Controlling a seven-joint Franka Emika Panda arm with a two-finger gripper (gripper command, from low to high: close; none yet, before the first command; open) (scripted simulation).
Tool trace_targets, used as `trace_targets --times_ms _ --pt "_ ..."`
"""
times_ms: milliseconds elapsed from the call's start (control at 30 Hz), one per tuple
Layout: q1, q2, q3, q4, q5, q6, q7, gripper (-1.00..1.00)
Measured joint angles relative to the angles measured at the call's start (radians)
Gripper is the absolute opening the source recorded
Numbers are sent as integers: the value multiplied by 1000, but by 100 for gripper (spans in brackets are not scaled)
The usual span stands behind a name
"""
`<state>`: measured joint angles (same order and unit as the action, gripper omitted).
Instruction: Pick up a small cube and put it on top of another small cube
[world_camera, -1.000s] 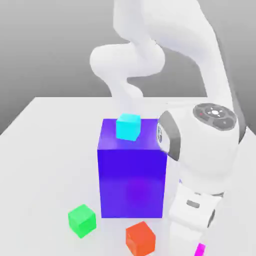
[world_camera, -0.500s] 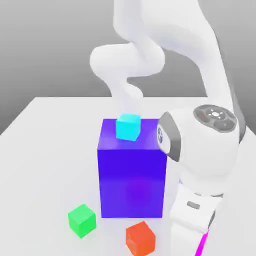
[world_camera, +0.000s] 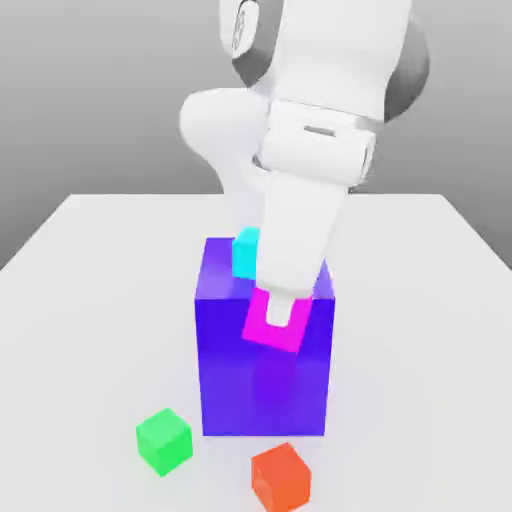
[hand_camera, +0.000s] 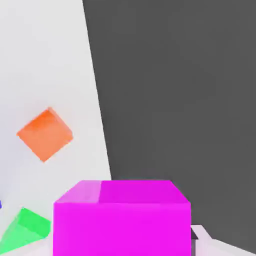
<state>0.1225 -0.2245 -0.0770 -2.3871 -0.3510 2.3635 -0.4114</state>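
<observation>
From the exterior view I see a green cube (world_camera: 164, 441) on the white table (world_camera: 90, 300), left of the big blue block (world_camera: 264, 375), and an orange cube (world_camera: 281, 477) in front of that block. A cyan cube (world_camera: 244, 252) sits on the block's top. My gripper (world_camera: 275, 310) pinches the pink cube (world_camera: 273, 325), tilted, in the air before the block's upper front
</observation>
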Motion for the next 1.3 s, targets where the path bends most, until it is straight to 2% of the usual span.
trace_targets --times_ms 367,533,733,867,967,1167,1200,1300 --pt "-38 -184 -183 -86 -15 -30 -421 -100" --pt "-31 -176 -288 -129 0 4 -620 -100" --pt "12 -83 -407 -182 55 87 -868 -100" --pt "64 27 -464 -216 139 164 -1052 -100" --pt "103 132 -473 -239 243 228 -1209 -100" --pt "78 392 -362 -244 554 412 -1492 -100" --pt "58 425 -334 -241 595 439 -1523 100" --pt "58 425 -334 -241 595 439 -1523 100"
